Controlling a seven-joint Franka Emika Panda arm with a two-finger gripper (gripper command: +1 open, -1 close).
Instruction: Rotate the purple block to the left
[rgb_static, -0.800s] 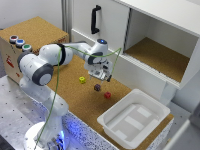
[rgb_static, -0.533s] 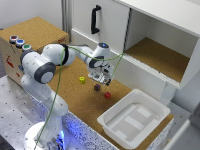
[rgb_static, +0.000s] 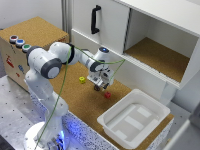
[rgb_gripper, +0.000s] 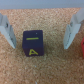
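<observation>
- exterior view: the tool (rgb_static: 100, 83) of the white arm is seen lowered to the cork-topped desk (rgb_static: 75, 97), in front of the white cabinet (rgb_static: 115, 30) with its black handle (rgb_static: 94, 19).
- exterior view: the purple block (rgb_static: 97, 88) is seen as a dark shape on the desk, right under the tool; whether it is touched cannot be told from here.
- exterior view: a small red block (rgb_static: 107, 94) is seen just beside the tool, toward the exterior view's right, and a small yellow block (rgb_static: 82, 80) lies near it toward the exterior view's left.
- exterior view: a white tray (rgb_static: 107, 120) is set on the desk farther toward the exterior view's right, and a cork box (rgb_static: 35, 32) with coloured buttons stands at the exterior view's left.
- wrist view: the tool (rgb_gripper: 39, 33) is shown wide open, with one of its pale fingers (rgb_gripper: 7, 30) on each side of the purple block (rgb_gripper: 33, 43); nothing is gripped.
- wrist view: the block is seen resting on the cork between the fingers, apart from both, with yellow marks on two of its faces.
- wrist view: the edge of the red block (rgb_gripper: 82, 47) is caught just beyond one finger.
</observation>
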